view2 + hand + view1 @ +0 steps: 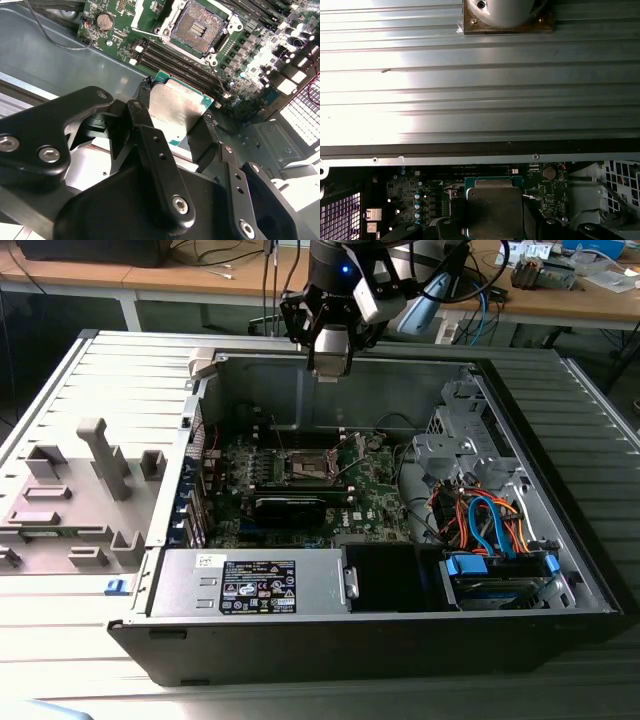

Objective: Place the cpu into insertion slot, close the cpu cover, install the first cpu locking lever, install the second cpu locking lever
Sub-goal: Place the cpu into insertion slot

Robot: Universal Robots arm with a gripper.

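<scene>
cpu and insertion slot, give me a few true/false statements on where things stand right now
1. The fingers of the gripper clamp the cpu. True.
2. The cpu sits in the insertion slot. False: the slot is empty, its dark centre bare.
3. In the exterior view the gripper hangs over the open computer case. True.
4. The cpu rests on the motherboard. False: it is held clear above the board.

The black robot gripper (330, 365) hangs above the open grey metal computer case's (400, 640) far wall, at twelve o'clock from the small square shiny-rimmed insertion slot (305, 468).
</scene>
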